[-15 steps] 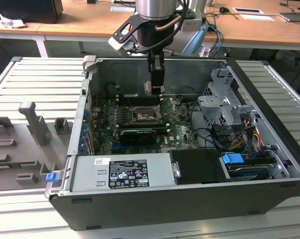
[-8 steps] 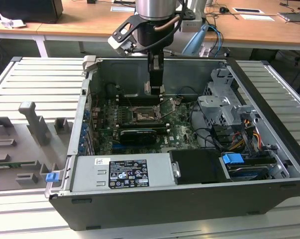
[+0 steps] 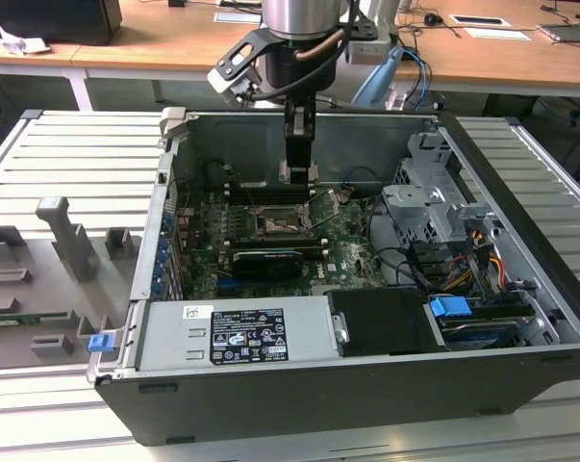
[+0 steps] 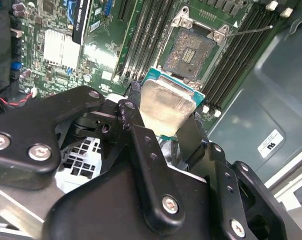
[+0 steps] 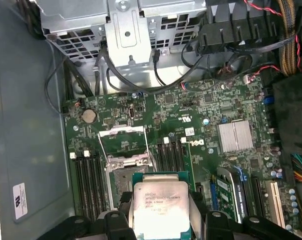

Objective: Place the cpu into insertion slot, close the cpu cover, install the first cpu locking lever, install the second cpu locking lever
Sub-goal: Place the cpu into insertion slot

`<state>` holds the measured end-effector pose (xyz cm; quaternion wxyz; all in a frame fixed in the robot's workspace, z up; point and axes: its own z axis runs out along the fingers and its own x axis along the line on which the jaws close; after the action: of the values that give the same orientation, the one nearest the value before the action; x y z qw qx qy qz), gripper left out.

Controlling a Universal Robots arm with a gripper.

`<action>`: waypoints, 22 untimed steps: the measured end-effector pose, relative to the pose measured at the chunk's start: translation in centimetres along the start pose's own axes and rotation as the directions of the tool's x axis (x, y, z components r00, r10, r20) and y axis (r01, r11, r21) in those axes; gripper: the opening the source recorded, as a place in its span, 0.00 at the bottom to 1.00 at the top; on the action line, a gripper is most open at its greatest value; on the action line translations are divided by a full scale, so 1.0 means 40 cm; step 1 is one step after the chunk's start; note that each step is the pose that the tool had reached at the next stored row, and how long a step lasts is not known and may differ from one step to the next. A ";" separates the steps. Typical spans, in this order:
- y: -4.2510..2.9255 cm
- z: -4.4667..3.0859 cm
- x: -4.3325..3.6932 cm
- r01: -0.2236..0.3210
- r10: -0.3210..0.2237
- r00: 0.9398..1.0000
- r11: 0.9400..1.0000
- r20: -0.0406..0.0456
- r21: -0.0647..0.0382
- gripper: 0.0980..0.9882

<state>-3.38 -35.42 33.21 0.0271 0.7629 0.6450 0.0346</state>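
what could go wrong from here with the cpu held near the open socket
The gripper holds the cpu by two edges, not yet seated in the open socket. If it comes down skewed, it might damage the exposed contacts. The memory slots sit close beside the socket, so the fingers might knock them. The cpu cover lies flipped open next to the socket, and a sideways drift might catch on it.

The cpu, a square chip with a dull silvery top and green rim, is gripped in the tool above the bare socket, whose framed cpu cover is swung open.
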 end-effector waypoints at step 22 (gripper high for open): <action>-0.004 0.035 0.000 0.042 -0.042 0.999 0.999 -0.003 0.001 0.49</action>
<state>-3.42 -35.37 31.82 0.0265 0.7491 0.6610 0.0350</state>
